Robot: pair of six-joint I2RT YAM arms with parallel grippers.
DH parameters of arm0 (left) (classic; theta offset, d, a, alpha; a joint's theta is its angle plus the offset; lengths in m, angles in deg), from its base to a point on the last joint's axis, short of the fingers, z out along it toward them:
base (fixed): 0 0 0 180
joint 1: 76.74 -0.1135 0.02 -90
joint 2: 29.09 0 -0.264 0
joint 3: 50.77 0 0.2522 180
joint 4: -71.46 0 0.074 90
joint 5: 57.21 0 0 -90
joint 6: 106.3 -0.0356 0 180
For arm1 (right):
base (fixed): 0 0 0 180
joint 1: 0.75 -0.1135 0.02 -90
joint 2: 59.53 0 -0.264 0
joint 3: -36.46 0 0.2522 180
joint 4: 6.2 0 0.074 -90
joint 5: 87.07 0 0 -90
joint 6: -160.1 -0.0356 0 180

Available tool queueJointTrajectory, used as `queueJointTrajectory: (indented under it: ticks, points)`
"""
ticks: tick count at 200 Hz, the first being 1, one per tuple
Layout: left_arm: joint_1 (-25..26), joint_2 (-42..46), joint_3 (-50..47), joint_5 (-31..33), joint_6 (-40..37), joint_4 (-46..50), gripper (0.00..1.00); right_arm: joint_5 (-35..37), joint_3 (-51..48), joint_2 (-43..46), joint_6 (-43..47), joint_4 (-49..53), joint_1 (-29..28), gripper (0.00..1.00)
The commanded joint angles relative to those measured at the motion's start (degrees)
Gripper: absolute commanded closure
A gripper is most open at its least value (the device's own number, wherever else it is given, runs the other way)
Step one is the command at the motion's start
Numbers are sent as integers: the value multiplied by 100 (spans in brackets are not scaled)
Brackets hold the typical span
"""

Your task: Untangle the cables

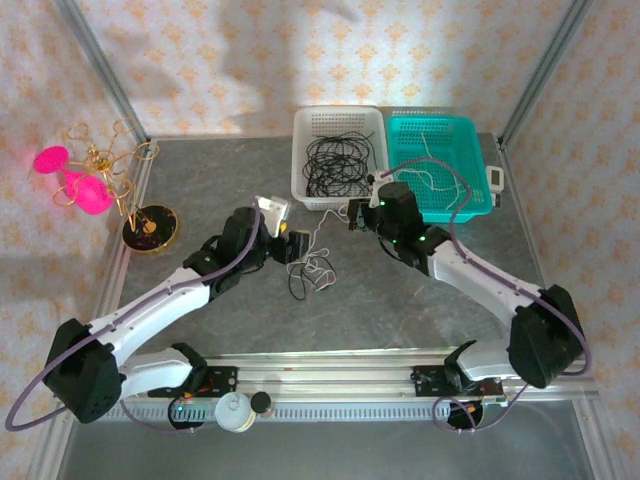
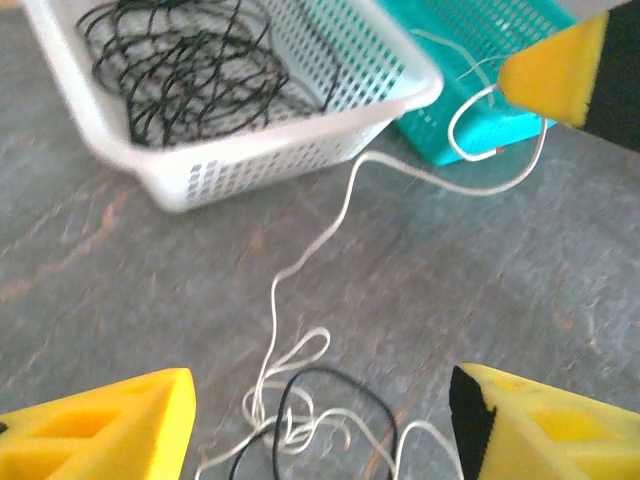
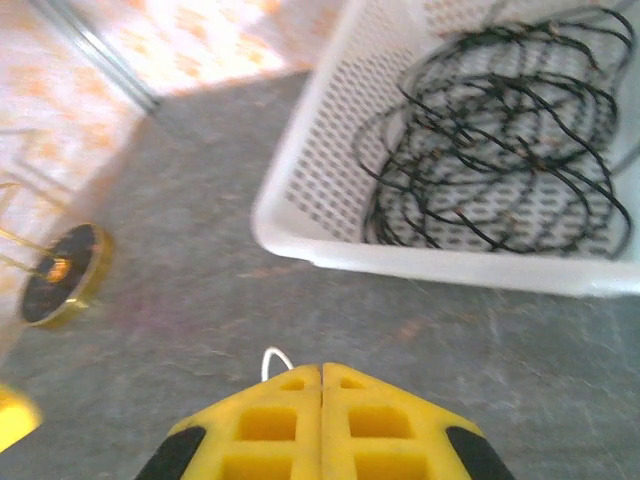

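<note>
Where your right gripper (image 3: 322, 372) comes to a point, its two yellow fingers (image 3: 265, 425) are pressed flat together. A small loop of the white cable (image 3: 275, 358) pokes out just past the tips, so the cable is pinched between them. From that pinch, in the left wrist view, the cable droops in a loop at 1 o'clock, passes the near corner of the white basket (image 2: 250, 160) and winds down to 6 o'clock. There it joins the tangle (image 2: 290, 425), white loops crossed with one black cable (image 2: 335, 372), lying on the table (image 2: 120, 270). Your left gripper (image 2: 320, 400) has its fingers (image 2: 110, 425) spread wide to either side of that tangle, at 7 and 5 o'clock, with nothing held. Whether they touch the table you cannot tell.

From above, the tangle sits near the table's middle. The left gripper is just beside it at 11 o'clock. The right gripper is a little farther off at 1 o'clock, close to the white basket's near edge. That basket, at 12 o'clock from the tangle, holds black coils (image 1: 335, 165) heaped loosely. Just beside it on the right, the teal basket (image 1: 483, 165) holds more white cord (image 1: 432, 172). Well apart at 9 o'clock, by the table's left edge, stands a round dark-based ornament (image 1: 148, 228) with gold wire and pink pieces.
</note>
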Motion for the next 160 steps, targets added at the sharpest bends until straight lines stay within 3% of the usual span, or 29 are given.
queueJointTrajectory:
  ticks: [1, 22, 52, 104, 160]
  points:
    - [-174, -228, 502, -955, -385, -404, 38, -821, 216, 210, 374, 202, 84, 100]
    - [-285, -411, 765, -1940, -240, -834, 43, -1702, 205, 314, 449, 18, 173, 100]
    - [-330, -694, 955, -2697, 193, -1283, 44, -2066, 105, 424, 179, -312, 235, 100]
    - [-331, -776, 273, -2681, 2030, -2873, 40, -2166, 63, 498, -120, -653, 282, 100]
    - [-278, -1003, 206, -2442, 3304, -3636, 58, -2265, 34, 435, -234, -817, 286, 100]
